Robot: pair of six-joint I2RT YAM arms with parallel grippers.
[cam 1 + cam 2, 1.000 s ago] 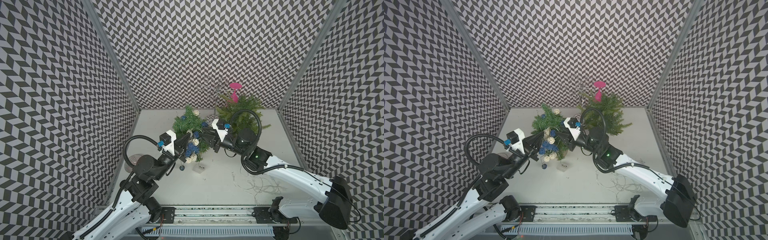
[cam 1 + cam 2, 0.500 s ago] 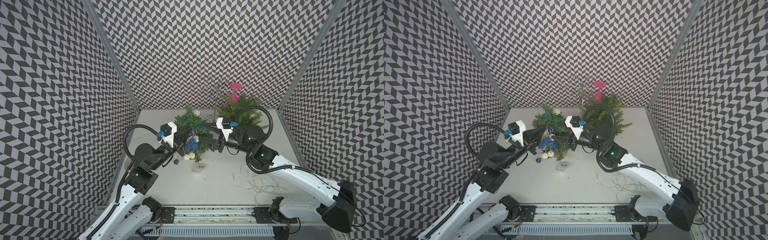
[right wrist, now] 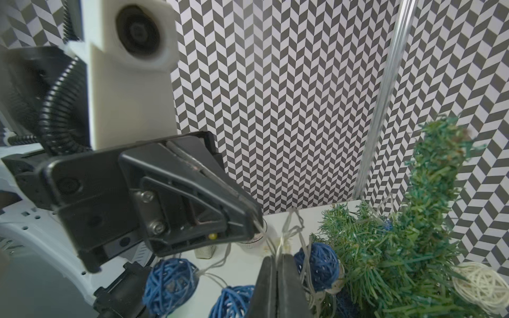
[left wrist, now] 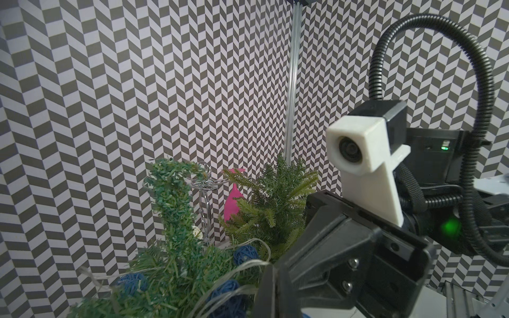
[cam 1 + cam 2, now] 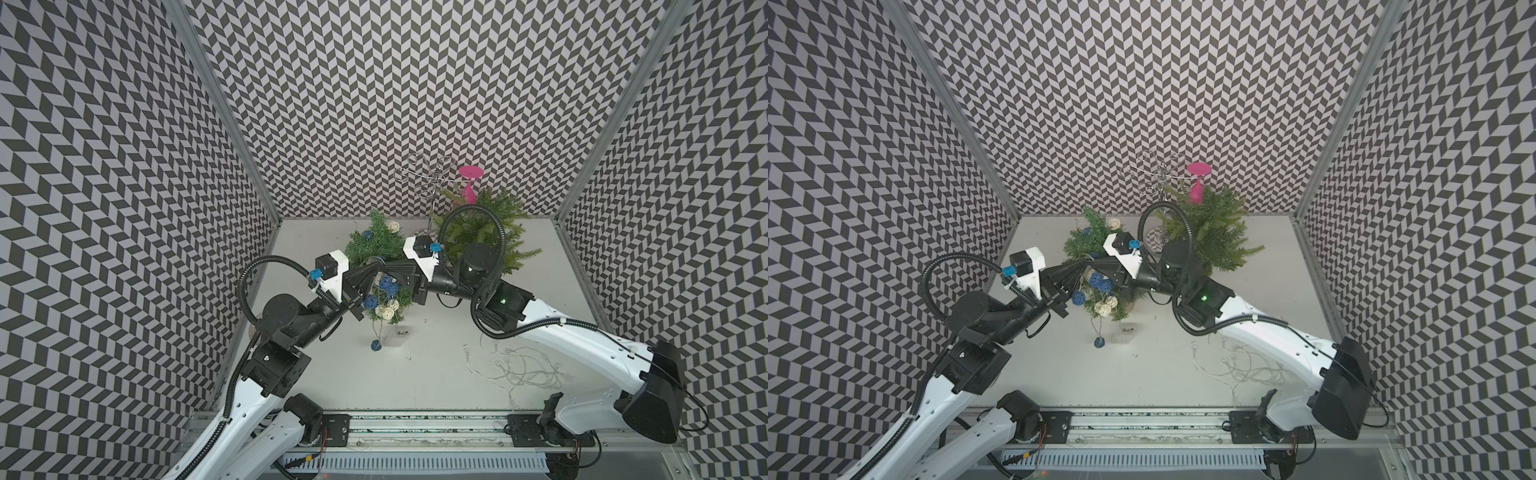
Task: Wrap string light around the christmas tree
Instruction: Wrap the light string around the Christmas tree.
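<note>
Handover step, mid-wrap: left gripper point(image 3: 254, 220) and right gripper point(image 3: 276, 265) meet tip to tip beside the tree point(image 5: 376, 245). Both sets of jaws are pressed together, each pinching the string point(image 3: 287, 234). The string is partly draped in the branches, and its loose end point(image 5: 523, 370) lies on the table point(image 5: 436, 353). Next, probably one lets go and the other carries the strand round, clear of the balls point(image 3: 316, 264). Left arm point(image 5: 286, 320) and right arm point(image 5: 582, 336) reach forward and converge.

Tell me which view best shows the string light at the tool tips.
Right wrist: the string light wire runs between the shut right tool and left tool. Left wrist shows strands over the christmas tree; top views mostly show its balls on the tree.
</note>
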